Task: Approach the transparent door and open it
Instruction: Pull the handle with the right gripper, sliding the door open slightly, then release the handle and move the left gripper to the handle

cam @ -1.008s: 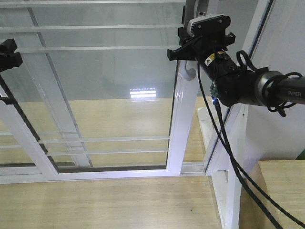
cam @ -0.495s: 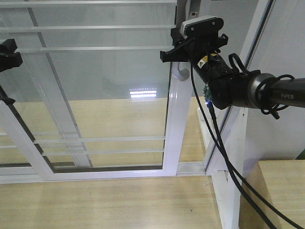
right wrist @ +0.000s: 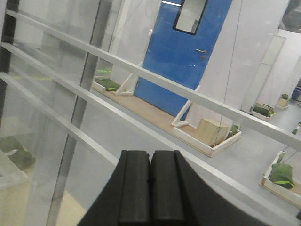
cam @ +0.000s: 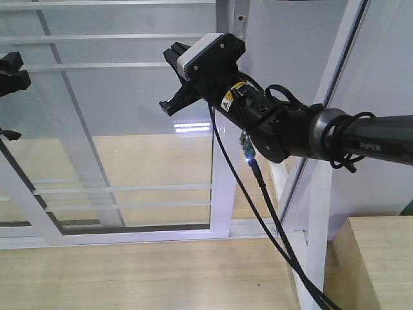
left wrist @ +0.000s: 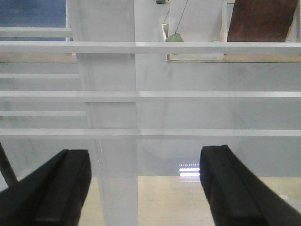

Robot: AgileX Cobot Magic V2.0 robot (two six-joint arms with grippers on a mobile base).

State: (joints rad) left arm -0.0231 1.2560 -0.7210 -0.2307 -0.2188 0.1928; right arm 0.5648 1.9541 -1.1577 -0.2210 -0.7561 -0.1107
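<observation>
Left of white jamb post, open gap between: transparent door, upright, glossy white frame, clear glass, thin horizontal white bars across. Bottom rail sits along edge of wood floor. Right gripper further left of post, before door's glass beside right stile, high up; cannot tell whether touching. Its fingers pressed together, nothing between. Left gripper far left of post, facing glass, fingers spread wide, empty. Black cables hang from right arm toward post's foot.
</observation>
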